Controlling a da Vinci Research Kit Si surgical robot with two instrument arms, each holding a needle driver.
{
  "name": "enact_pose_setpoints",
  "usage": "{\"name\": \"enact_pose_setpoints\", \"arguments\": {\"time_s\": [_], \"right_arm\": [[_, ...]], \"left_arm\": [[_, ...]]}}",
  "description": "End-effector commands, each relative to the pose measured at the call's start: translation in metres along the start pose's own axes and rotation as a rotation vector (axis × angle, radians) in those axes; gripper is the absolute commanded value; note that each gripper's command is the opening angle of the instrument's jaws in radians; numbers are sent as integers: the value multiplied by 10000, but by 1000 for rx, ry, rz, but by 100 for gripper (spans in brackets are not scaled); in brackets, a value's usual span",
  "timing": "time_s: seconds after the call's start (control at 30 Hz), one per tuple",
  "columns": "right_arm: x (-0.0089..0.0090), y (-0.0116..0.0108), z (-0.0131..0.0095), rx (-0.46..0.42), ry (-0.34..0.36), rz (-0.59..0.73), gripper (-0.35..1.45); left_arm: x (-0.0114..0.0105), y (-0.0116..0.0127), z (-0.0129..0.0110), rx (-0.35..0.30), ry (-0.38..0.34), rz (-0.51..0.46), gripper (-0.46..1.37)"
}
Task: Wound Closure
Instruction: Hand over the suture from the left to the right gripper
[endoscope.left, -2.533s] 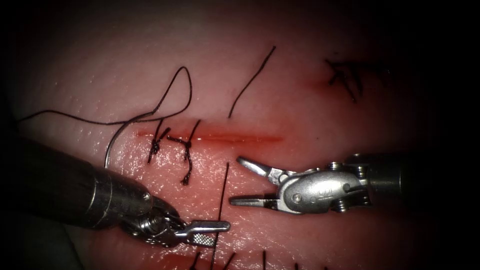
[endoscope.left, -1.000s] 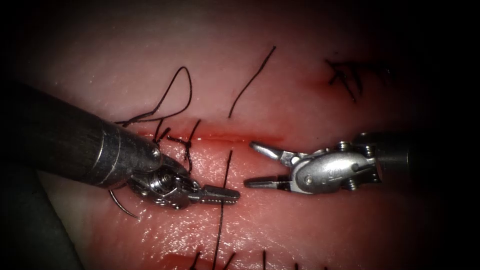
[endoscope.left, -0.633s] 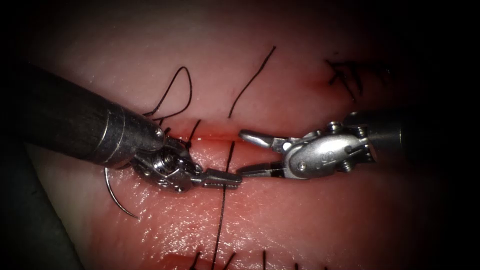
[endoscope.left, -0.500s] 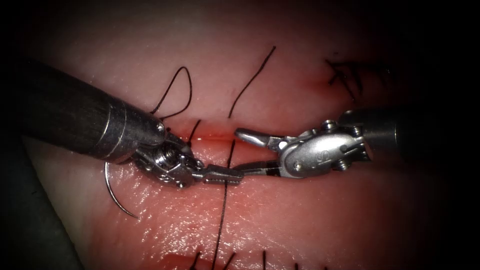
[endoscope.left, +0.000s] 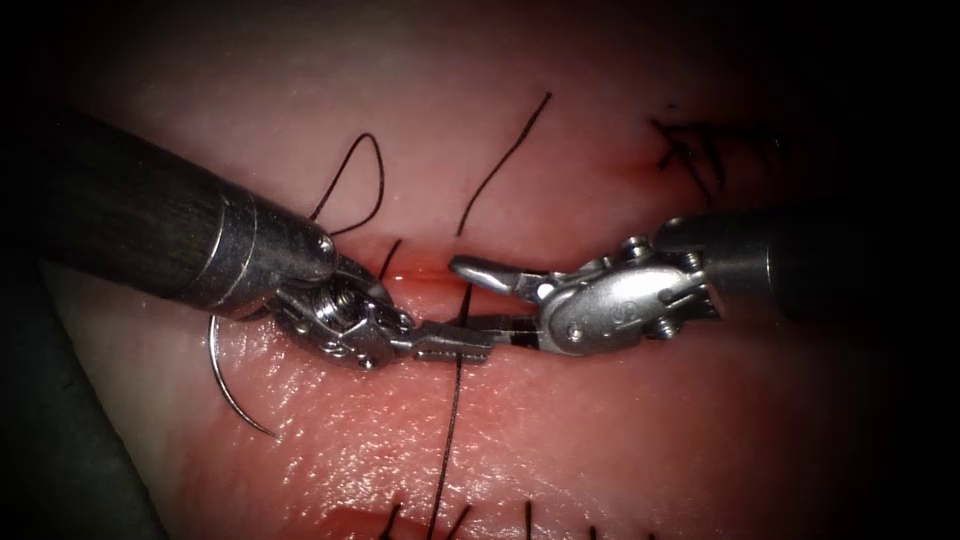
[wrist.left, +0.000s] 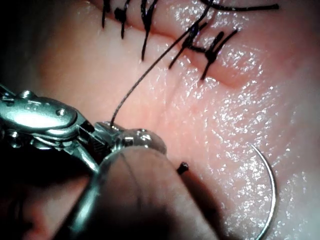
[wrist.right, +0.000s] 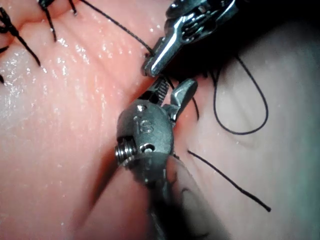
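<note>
My left tool (endoscope.left: 455, 345) comes in from the left, its jaws shut on the thread (endoscope.left: 448, 430) just below the cut (endoscope.left: 430, 275). In the left wrist view the thread (wrist.left: 150, 70) runs from those jaws up to the stitches (wrist.left: 200, 45). From the right, my right tool (endoscope.left: 468, 295) stands with its jaws open, one on each side of the same thread above the left tool's tip. The curved needle (endoscope.left: 228, 385) lies free on the tissue (endoscope.left: 620, 440) below the cut's left end, under the left shaft, and neither tool holds it. It appears again as the needle (wrist.left: 271, 197) in the left wrist view.
A thread loop (endoscope.left: 368, 175) and a loose cut end (endoscope.left: 505, 160) lie above the cut. Another stitched spot (endoscope.left: 690, 150) sits at the upper right. Several thread ends (endoscope.left: 460, 520) poke up at the lower edge. In the right wrist view the left tool (wrist.right: 165, 50) sits just beyond my right tool (wrist.right: 170, 92).
Both tools have moved up to the cut, the left one taking the thread with it. The right tool has slid left until its jaws straddle the thread, and they have narrowed.
</note>
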Motion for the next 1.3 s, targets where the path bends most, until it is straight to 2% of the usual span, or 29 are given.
{"name": "enact_pose_setpoints", "arguments": {"time_s": [0.03,0.07,0.43,0.47,0.53,0.57,0.63,0.67,1.0,1.3], "right_arm": [[0,0,1,4,12,-1,-30],[0,0,2,7,17,-2,-35],[-6,1,-3,53,49,-6,-35],[-6,1,-3,56,53,-6,-35],[-6,2,-3,59,57,-6,-35],[-6,2,-3,61,60,-6,-35],[-7,5,-3,59,58,-4,-35],[-7,6,-3,57,55,-4,-35],[-19,16,-8,42,29,42,-35],[-34,29,-10,26,4,81,-35]], "left_arm": [[0,1,1,-4,-1,0,-35],[0,1,1,-5,-1,-6,-35],[0,1,3,-4,1,-5,-35],[0,1,4,-4,1,-11,-25],[1,2,6,-3,-2,-16,32],[2,3,7,-3,-3,-16,51],[5,4,10,-2,-6,-15,81],[5,4,10,-1,-7,-15,86],[12,17,8,8,-7,-4,92],[23,40,10,12,-12,23,81]]}}
